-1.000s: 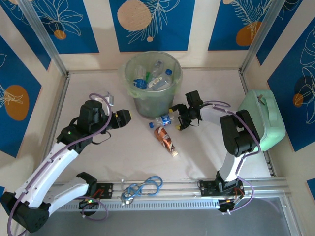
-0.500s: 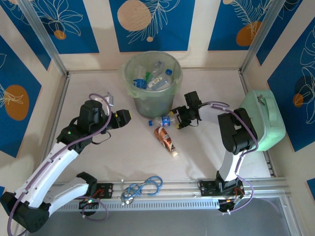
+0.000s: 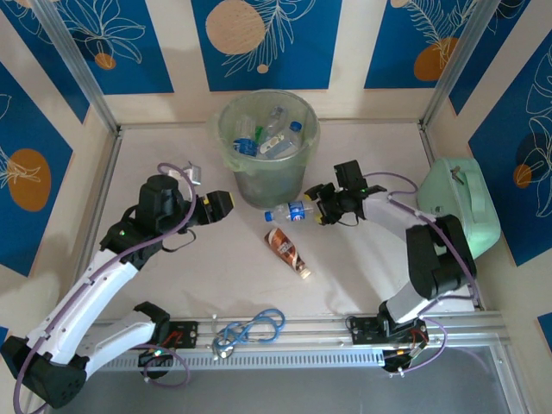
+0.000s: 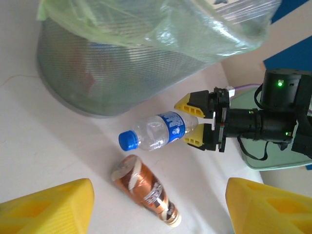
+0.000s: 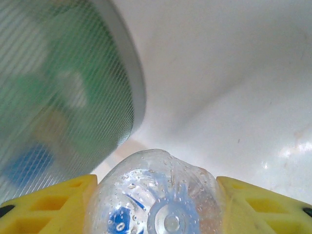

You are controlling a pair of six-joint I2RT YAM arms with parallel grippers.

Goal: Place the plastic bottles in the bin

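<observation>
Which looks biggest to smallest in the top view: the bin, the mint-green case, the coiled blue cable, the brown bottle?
1. bin
2. mint-green case, right of the bin
3. coiled blue cable
4. brown bottle

You see a clear bottle (image 3: 290, 211) with a blue cap and blue label, a brown bottle (image 3: 286, 250) swirled with white, a pale-green bin (image 3: 259, 185) with a fine mesh pattern, and your right end effector (image 4: 188, 122) tipped yellow.

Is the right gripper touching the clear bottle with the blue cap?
Touching. The right wrist view shows the bottle wedged against both fingers of the right gripper.
</observation>
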